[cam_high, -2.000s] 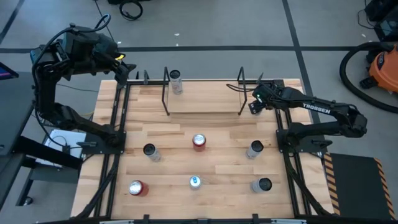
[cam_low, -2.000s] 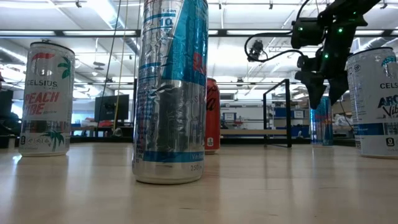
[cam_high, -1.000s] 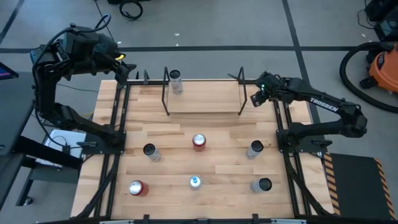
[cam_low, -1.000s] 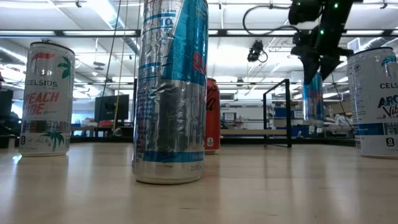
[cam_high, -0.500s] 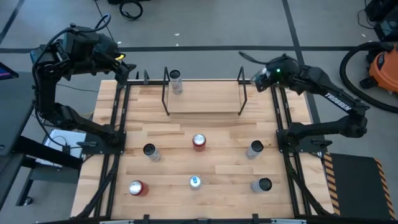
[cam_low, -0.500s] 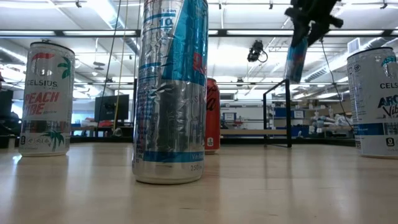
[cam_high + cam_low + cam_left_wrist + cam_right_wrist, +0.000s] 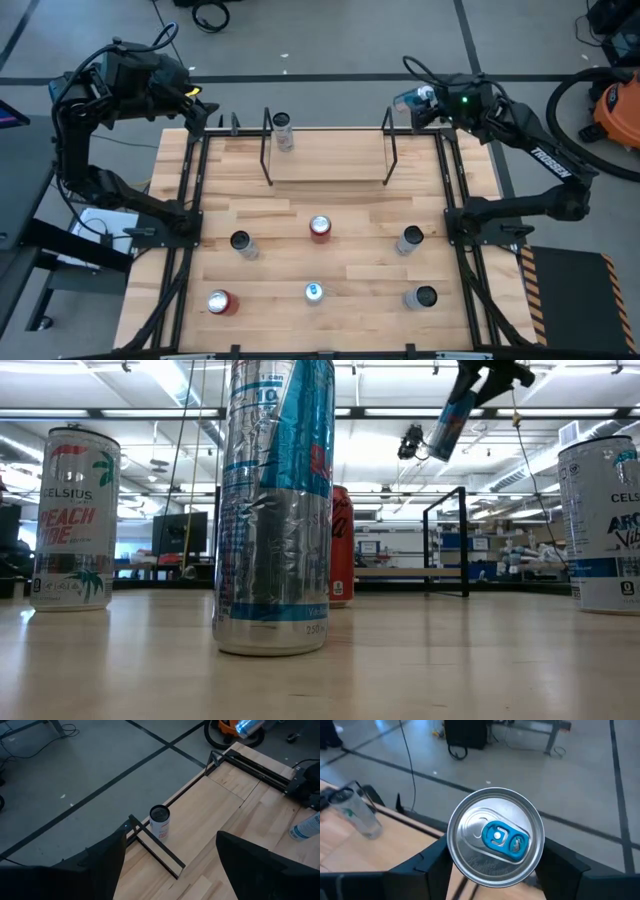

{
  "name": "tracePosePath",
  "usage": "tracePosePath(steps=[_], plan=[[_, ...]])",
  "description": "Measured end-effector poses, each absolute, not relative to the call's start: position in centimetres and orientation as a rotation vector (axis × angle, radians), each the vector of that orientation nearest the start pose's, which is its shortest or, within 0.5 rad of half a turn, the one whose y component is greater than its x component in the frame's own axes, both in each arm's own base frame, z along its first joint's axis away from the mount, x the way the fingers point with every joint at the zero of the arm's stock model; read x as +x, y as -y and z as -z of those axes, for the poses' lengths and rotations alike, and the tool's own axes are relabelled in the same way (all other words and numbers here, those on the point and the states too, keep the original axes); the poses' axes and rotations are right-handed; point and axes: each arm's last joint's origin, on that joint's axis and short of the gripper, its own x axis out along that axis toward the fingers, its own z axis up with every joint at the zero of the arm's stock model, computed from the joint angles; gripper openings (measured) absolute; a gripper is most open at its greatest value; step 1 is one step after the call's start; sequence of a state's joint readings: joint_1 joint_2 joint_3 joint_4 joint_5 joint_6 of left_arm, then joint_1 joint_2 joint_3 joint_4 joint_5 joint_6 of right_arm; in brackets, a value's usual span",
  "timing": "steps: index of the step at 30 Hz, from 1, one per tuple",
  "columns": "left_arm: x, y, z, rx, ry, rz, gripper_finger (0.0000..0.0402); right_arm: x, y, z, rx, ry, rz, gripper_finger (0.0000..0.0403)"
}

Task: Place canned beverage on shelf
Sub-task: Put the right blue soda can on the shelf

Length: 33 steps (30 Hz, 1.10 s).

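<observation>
Canned beverage [image 7: 407,99], seen from above, lies tilted in the right claw [image 7: 418,102] beyond the shelf's [image 7: 327,163] right end frame. Low view: it hangs high, slanted. Right wrist view: both fingers [image 7: 427,862] clamp its sides. The left claw [image 7: 167,857] waits part-open, empty, off the worktop's [image 7: 350,255] far-left corner.

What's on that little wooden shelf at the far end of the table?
One white can stands at the left end of the shelf; the rest of its board looks bare. The right hand holds a blue can in the air by its right end, not yet on it.
</observation>
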<state>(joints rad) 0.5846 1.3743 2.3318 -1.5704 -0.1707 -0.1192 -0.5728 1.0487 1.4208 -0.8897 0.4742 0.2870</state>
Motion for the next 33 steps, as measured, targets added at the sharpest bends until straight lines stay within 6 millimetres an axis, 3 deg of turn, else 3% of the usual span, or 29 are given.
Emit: tracePosePath(steps=[10,24,33], plan=[[11.3,-8.1,-54.2,-0.238,-0.571,-0.768,0.0311,17.5,12.7,-42.8,0.234,-0.346,1.041,0.0244],[11.3,-8.1,-54.2,-0.237,-0.572,-0.768,0.0311,22.3,15.7,-38.7,0.248,-0.541,0.996,0.0244],[11.3,-8.1,-54.2,-0.237,-0.572,-0.767,0.0311,24.4,17.0,-36.1,0.261,-0.658,0.969,0.0244]])
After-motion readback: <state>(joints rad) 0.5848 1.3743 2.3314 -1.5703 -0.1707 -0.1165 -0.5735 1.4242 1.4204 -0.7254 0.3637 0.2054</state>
